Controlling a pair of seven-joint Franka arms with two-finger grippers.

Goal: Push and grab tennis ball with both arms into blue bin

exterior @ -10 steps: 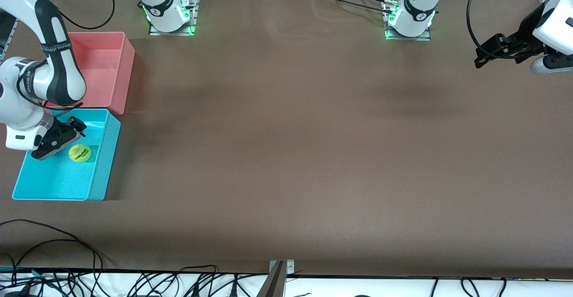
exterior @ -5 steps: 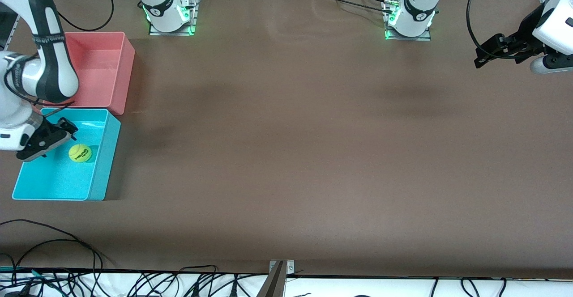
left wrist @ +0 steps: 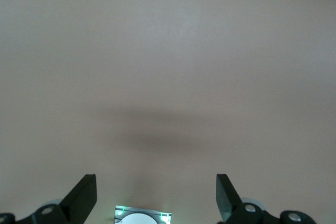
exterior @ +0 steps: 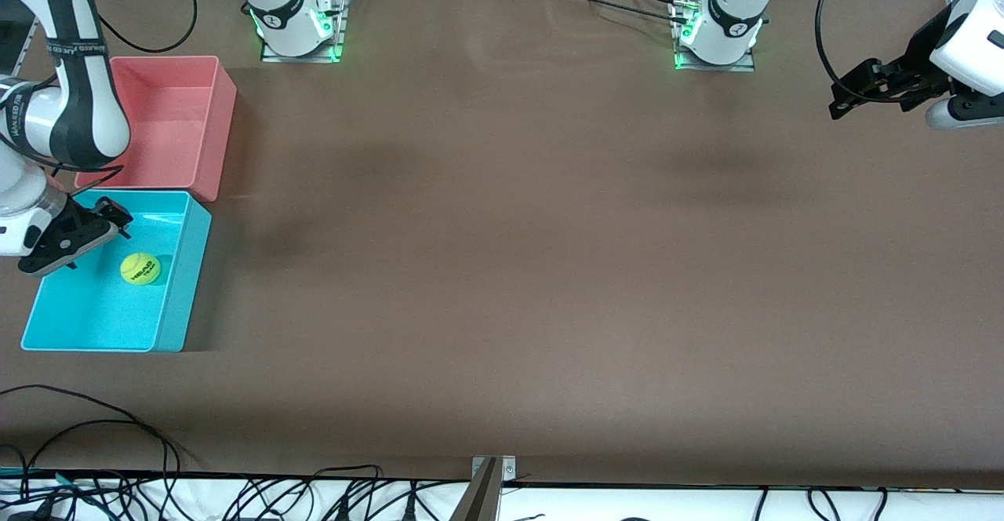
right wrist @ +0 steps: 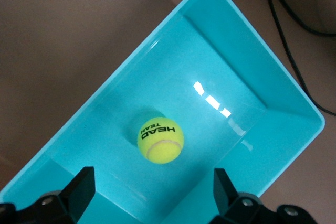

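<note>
1. The tennis ball [exterior: 140, 268] lies on the floor of the blue bin [exterior: 176, 301], lower left of the front frame, near the wall on the table-centre side, touched by neither gripper. Judged from this, the goal of the task is met.
2. The blue bin sits just beside the pink-red bin [exterior: 216, 125], which is higher in the frame and has nothing visible in it. The two stand at the right arm's end of the table, probably so that arm can serve both.
3. The right gripper [exterior: 67, 238] hangs over the blue bin's rim at the frame's left edge, jaws spread wide and holding nothing. In the right wrist view the ball [right wrist: 160, 139] shows centred between the two fingertips [right wrist: 81, 187] but well below them.
4. Right arm pose: elbow folded high over the pink-red bin, wrist angled down toward the bin.
5. The left gripper [exterior: 855, 93] waits in the air at upper right, over bare table [exterior: 549, 270], jaws wide, empty. Its wrist view shows mostly the brown surface, with a bit of a white arm base at the bottom edge. The arm is tucked toward the table's edge, likely to stay clear.
</note>
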